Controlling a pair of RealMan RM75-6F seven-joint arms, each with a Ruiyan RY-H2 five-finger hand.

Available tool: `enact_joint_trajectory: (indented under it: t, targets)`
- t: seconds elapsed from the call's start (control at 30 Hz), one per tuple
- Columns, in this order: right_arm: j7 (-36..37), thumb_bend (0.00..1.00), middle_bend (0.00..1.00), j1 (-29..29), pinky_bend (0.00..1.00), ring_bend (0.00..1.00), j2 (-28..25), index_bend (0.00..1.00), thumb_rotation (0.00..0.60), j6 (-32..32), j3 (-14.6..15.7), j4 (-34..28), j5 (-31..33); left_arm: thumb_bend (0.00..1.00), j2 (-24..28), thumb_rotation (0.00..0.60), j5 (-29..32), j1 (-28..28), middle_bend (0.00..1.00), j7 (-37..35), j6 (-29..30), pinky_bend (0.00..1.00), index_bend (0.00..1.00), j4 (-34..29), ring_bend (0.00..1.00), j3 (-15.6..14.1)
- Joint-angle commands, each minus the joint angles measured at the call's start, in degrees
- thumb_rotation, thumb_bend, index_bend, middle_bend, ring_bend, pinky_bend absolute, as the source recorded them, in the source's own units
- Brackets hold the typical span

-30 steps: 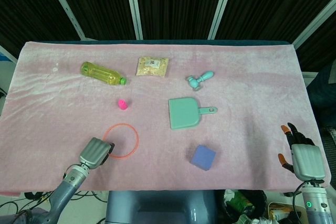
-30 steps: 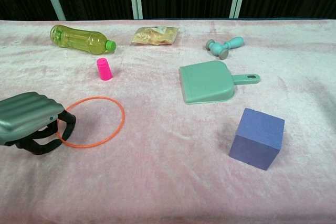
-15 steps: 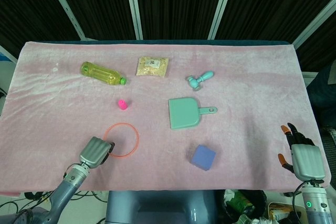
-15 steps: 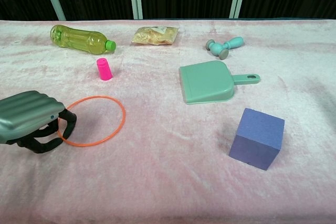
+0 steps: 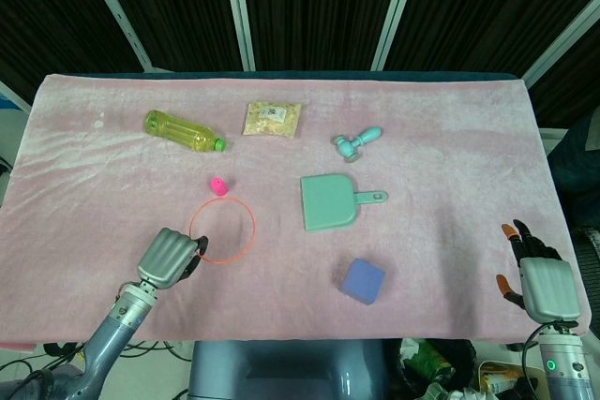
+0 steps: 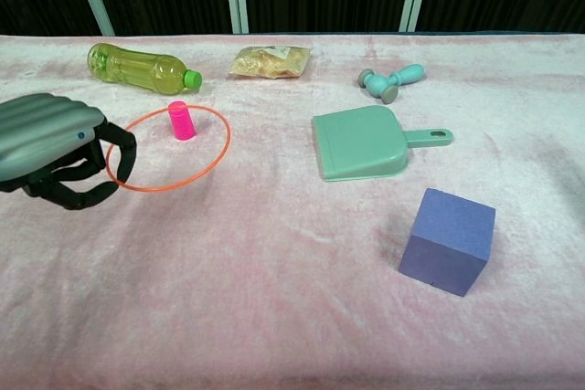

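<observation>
Compared with a moment ago, the left hand has lifted the orange ring off the pink cloth and carried it toward the small pink cylinder. The hand's fingers are closed on the ring's near-left edge. The ring now hangs tilted above the cloth, its far rim close to the cylinder. The snack bag has a white label, too small to read. The right hand rests at the table edge, fingers apart, holding nothing.

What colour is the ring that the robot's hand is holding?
The ring in the left hand is orange, a thin hoop. The chest view shows it best.
</observation>
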State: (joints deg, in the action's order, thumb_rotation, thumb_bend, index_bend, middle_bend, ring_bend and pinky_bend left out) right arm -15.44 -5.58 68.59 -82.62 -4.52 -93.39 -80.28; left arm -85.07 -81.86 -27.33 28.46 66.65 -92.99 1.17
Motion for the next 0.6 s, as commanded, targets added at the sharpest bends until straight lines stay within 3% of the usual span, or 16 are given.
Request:
enact_joint_trajectory:
  t: [0.03,0.17,0.33,0.6]
  targets:
    - [-0.09,0.24,0.08,0.02,0.34,0.23,0.03,0.14,0.6,-0.03,0.0,-0.03,0.01,0.46,2.08,0.6,-1.53,-0.71,0.96,0.01,1.04,0.94,0.62,-3.5,0.94,1.22]
    - [-0.17,0.24,0.08,0.04,0.34,0.23,0.04,0.14,0.6,-0.05,-0.02,-0.05,0.1,0.46,3.03,0.6,-0.9,-2.17,0.96,2.57,-0.15,0.94,0.62,-5.77,0.94,2.62]
    - [-0.3,0.24,0.08,0.05,0.34,0.23,0.07,0.14,0.6,-0.07,-0.03,-0.07,0.15,0.46,2.6,0.6,4.39,-5.64,0.96,6.47,-4.14,0.94,0.63,-6.33,0.94,6.4]
    - [-0.51,0.24,0.08,0.04,0.34,0.23,0.09,0.14,0.6,0.06,-0.16,-0.04,0.57,0.46,-0.95,0.6,15.21,-11.38,0.96,10.56,-9.14,0.94,0.63,-1.33,0.95,11.73]
